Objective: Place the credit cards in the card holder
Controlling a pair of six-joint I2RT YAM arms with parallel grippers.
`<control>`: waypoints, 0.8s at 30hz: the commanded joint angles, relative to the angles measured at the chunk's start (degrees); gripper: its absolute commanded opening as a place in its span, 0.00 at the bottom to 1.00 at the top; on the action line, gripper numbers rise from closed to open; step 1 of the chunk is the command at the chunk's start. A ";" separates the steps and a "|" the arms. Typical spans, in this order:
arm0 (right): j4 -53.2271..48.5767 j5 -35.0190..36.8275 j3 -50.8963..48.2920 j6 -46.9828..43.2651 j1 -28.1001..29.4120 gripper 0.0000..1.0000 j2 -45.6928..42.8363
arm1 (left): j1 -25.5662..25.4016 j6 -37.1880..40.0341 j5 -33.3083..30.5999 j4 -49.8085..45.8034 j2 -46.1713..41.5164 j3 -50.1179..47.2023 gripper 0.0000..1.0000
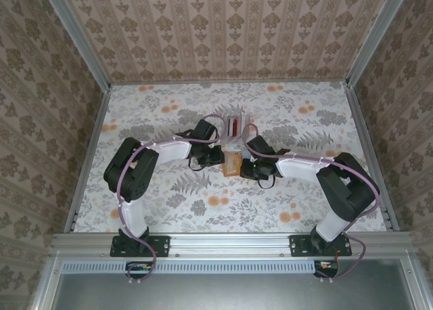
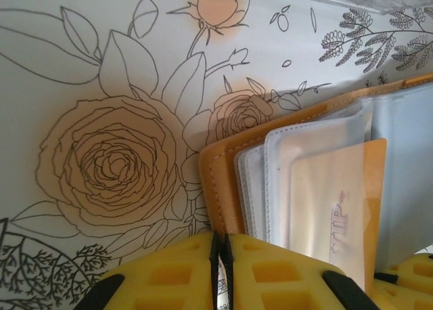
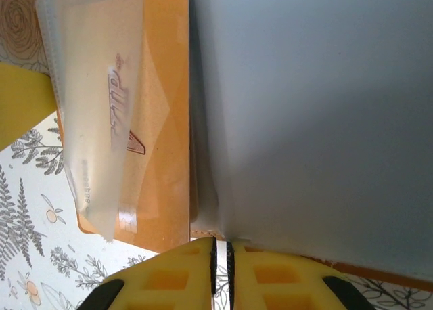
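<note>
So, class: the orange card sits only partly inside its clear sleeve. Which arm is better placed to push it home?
Probably right: the right jaws sit shut beside the uncovered edge of the credit card, while the left jaws pinch the orange cover of the card holder, likely steadying it.

The card holder (image 1: 232, 164) lies on the table (image 1: 169, 208) between left arm (image 1: 145, 162) and right arm (image 1: 318, 169), rack (image 1: 233, 125) just behind it.

The card holder (image 2: 220, 181) is orange, the table (image 2: 101, 66) floral-patterned.
</note>
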 commanded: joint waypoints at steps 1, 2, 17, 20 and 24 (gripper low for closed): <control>3.24 2.17 2.37 -0.50 -0.09 0.15 1.37 | -0.28 0.36 1.77 0.43 1.38 -0.89 0.15; 3.34 2.40 2.53 -0.43 -0.09 0.15 1.61 | -0.28 0.30 1.77 0.49 1.29 -0.95 0.15; 2.29 3.71 2.88 -0.17 0.00 0.15 0.67 | 0.78 1.28 0.17 -0.85 -0.89 -1.50 0.15; 0.29 4.71 1.06 -0.53 -0.09 0.15 -2.48 | 2.06 1.77 0.28 -1.05 -1.56 -1.63 0.15; -1.55 5.03 0.04 -0.69 -0.09 0.16 -5.39 | 3.19 2.82 0.40 -2.11 -1.94 -0.20 0.15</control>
